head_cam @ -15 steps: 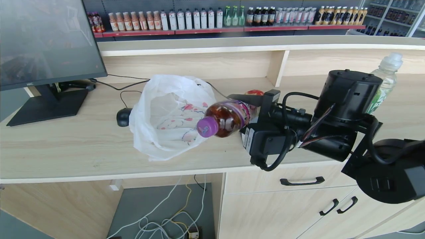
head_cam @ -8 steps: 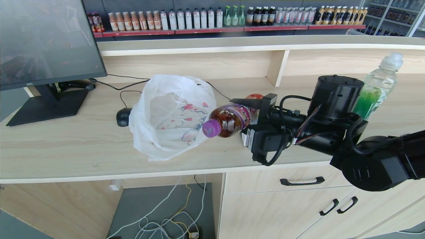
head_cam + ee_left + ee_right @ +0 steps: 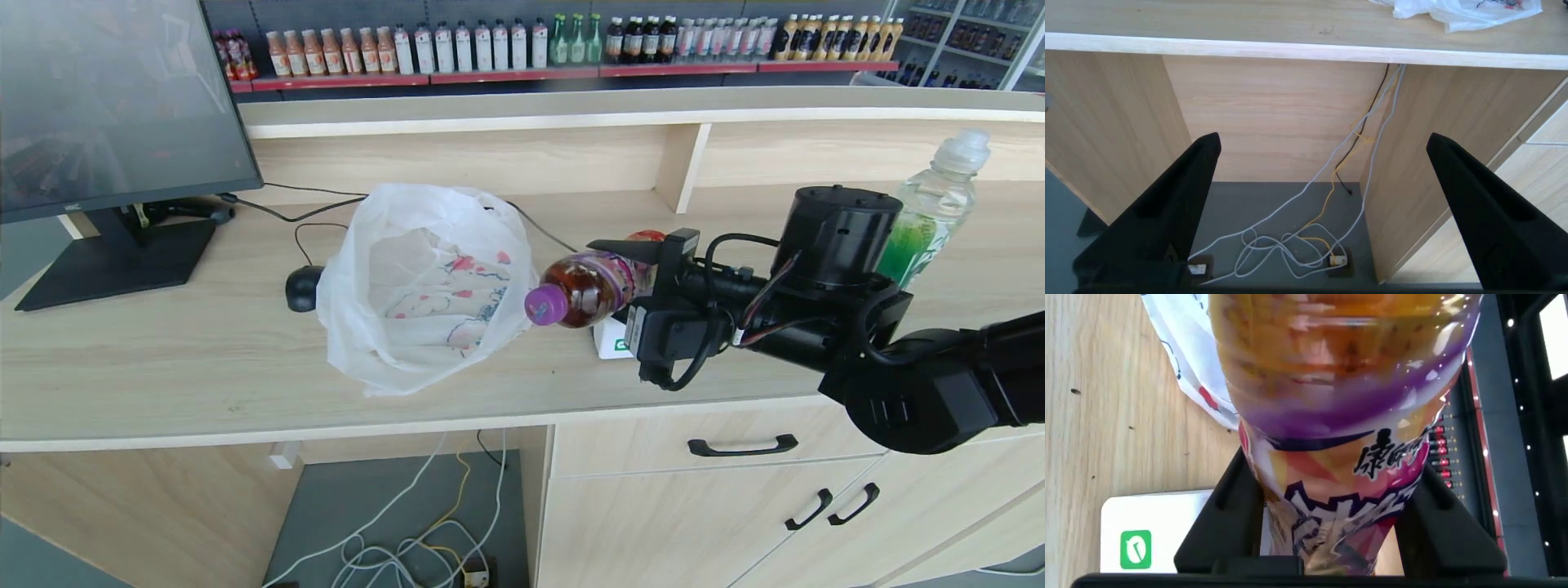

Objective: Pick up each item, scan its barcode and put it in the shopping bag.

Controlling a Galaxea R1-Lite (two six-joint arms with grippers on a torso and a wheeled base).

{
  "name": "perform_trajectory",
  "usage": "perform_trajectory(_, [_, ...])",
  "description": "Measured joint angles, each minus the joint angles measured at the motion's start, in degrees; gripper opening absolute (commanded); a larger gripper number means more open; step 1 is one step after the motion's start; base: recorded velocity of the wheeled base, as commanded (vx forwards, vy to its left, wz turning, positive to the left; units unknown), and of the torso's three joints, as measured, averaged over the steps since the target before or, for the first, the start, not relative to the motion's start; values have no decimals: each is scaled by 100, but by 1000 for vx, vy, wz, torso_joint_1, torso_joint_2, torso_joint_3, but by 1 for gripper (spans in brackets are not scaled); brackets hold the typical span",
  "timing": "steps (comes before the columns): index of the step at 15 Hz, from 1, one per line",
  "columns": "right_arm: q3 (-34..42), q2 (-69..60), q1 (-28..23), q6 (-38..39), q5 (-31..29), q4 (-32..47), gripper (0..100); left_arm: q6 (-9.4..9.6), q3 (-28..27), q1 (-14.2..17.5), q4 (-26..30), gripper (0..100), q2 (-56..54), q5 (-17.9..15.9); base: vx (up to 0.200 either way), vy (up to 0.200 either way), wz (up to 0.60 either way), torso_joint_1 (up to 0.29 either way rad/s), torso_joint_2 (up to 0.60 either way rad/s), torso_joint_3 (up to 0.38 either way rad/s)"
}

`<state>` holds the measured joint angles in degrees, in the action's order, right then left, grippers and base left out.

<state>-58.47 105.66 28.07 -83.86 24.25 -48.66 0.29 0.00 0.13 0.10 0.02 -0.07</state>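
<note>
Left of the shopping bag (image 3: 424,286), at the far end of the wooden counter (image 3: 163,367), stands one dark monitor (image 3: 122,98). Closer to the bag, just beside its left edge, lies one black mouse (image 3: 304,287) on its cord.

The bag itself is a single white plastic one with red and blue print. It sits slumped on the counter with its mouth open.

Lower than the bag, facing the open space under the counter where loose cables (image 3: 1315,237) lie on the floor, hangs the left gripper (image 3: 1323,139). Its two dark fingers are spread wide with nothing between them.

I count two bottles to the right of the bag. The first, a brown drink bottle (image 3: 584,287) with a purple cap, lies on its side in the air. Its cap points at the bag and sits just beside the bag's right edge. The right gripper (image 3: 624,278) is clenched around its labelled body. Beneath that grip, one small white box (image 3: 608,336) with a green mark rests on the counter. The second, a clear water bottle (image 3: 931,212) with a green label, stands upright well to the right of the bag.

Below and right of the bag, the drawer fronts carry three black handles (image 3: 743,447).
</note>
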Motion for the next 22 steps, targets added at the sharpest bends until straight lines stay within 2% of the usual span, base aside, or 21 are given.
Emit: perform_trajectory(22, [15,134,-90,2,106,-9,0,-2,0,0,0,100,0,0,0,0,0,0,0,0])
